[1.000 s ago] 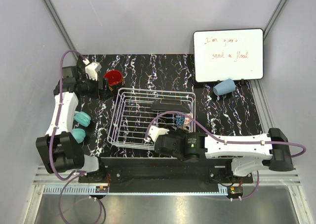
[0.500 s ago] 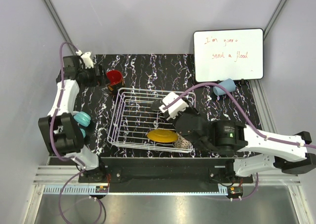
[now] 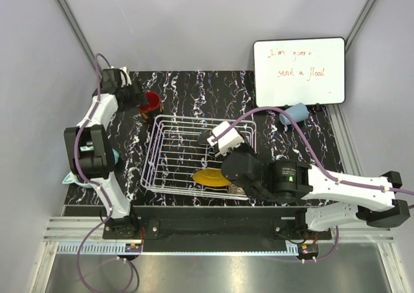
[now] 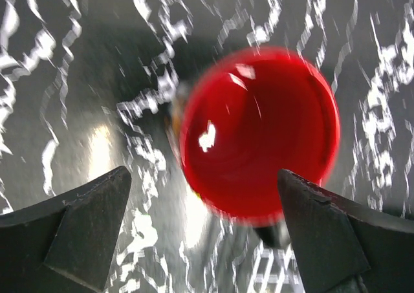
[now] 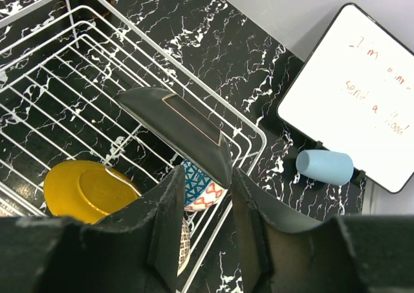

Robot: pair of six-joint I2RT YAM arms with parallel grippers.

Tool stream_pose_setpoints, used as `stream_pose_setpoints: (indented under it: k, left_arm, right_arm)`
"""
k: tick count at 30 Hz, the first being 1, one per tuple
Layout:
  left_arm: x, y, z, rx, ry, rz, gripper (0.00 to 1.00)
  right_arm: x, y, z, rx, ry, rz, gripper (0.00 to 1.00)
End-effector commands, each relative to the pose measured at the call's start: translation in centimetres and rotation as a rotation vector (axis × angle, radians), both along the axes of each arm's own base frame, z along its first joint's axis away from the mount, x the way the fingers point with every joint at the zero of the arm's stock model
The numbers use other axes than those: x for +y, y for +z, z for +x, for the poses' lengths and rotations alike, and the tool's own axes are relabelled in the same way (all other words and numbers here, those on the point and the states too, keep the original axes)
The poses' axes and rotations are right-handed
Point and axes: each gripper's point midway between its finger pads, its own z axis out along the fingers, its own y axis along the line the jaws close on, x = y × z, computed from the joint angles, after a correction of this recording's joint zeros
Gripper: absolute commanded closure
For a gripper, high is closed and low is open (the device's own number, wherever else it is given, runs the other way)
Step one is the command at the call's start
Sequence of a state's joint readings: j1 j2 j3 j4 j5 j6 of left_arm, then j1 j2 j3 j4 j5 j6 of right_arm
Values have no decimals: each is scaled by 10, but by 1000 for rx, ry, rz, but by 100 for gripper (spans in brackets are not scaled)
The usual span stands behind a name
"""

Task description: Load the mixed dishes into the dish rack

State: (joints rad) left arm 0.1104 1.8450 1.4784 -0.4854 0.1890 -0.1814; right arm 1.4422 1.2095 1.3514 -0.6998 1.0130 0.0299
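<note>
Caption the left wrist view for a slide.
Open left gripper poised over the red mug on the black marbled table.

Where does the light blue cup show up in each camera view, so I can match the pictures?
Top external: the light blue cup lies on its side at the right rear of the table, just below the whiteboard.
Left wrist: not in it.
Right wrist: the cup lies right of middle, by the whiteboard's lower corner.
Shared landmark: the whiteboard, seen in the top external and right wrist views.
</note>
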Motion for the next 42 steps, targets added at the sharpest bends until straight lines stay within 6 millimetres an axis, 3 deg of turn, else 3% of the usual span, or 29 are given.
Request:
stream_pose_setpoints:
  k: [1,5,9,12,15,16,23,26,28,29,31,34,38,42]
  left_arm:
    - [22,13,35,-83,115,44,1]
    - [24,-9,37,-45,130,91,1]
    - [16,-29,26,3,91,85,1]
    - [17,-35,24,20,64,109,1]
    - [18,-44,22,56,48,127,1]
    - [18,-56,16,109,45,124,1]
    - [14,-77,12,224,28,92,4]
    - [4,-83,9,243,-13,39,38]
    - [-2,-85,7,255,-37,3,76]
    - [-4,-86,7,260,-46,-7,85]
    - [-9,-91,4,283,-71,-20,97]
    - [-18,-92,-2,313,-136,-68,100]
    - [-27,-82,-4,297,-196,-100,100]
    - [-29,-15,20,98,-187,-118,100]
  right_arm:
    - [-6,5,14,3,-93,110,59]
    - [-14,1,27,39,-132,157,59]
    - [-18,-4,38,86,-151,206,59]
    - [-20,-7,44,100,-169,216,59]
    - [-19,-11,47,142,-173,268,42]
    - [-19,-12,47,153,-176,285,38]
    - [-31,-22,48,234,-200,404,33]
    - [-29,-24,46,247,-188,407,37]
    - [-28,-25,46,255,-180,402,49]
    - [-28,-26,46,257,-181,402,54]
    - [-26,-29,46,268,-174,396,55]
    - [-24,-35,46,281,-168,377,67]
    - [-23,-45,48,295,-173,349,71]
    - [-19,-56,53,316,-169,306,64]
